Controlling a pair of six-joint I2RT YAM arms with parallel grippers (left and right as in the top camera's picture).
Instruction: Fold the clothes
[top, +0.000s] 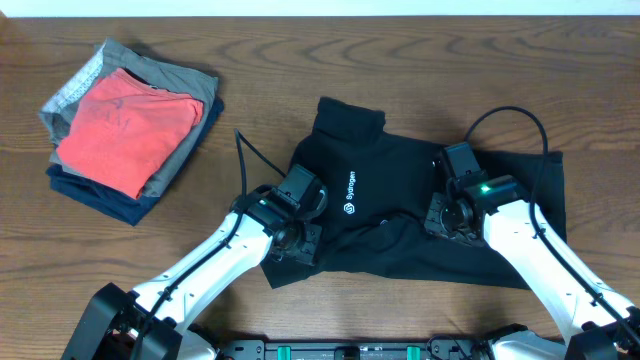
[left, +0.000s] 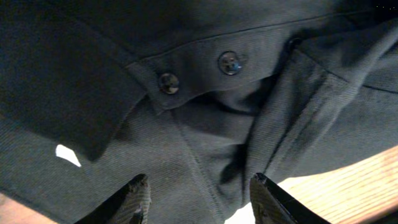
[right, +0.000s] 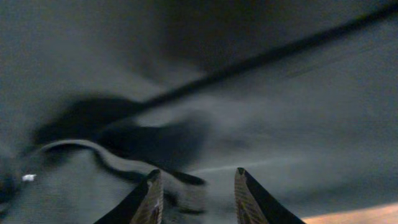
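I judged the folding only partly done: the black polo shirt (top: 385, 240) lay rumpled on the desk (top: 300, 60) directly beneath my left claw (left: 199, 180) and right claw (right: 196, 175), both parted and holding nothing, with further folds remaining.

The black soft-fabric shirt (right: 267, 124) filled nearly the whole view, dim and blurred. The right hand (right: 196, 180) pointed at it, its two fingers (right: 150, 202) standing apart with cloth showing in the gap. A thin dark line (right: 261, 59) ran slantwise from the upper right toward the middle; seam, cord or shadow could not be told. A curved dark fold (right: 124, 140) lay at left, near a small white speck (right: 27, 178). A sliver of brown wooden bench (right: 360, 214) showed at bottom right.
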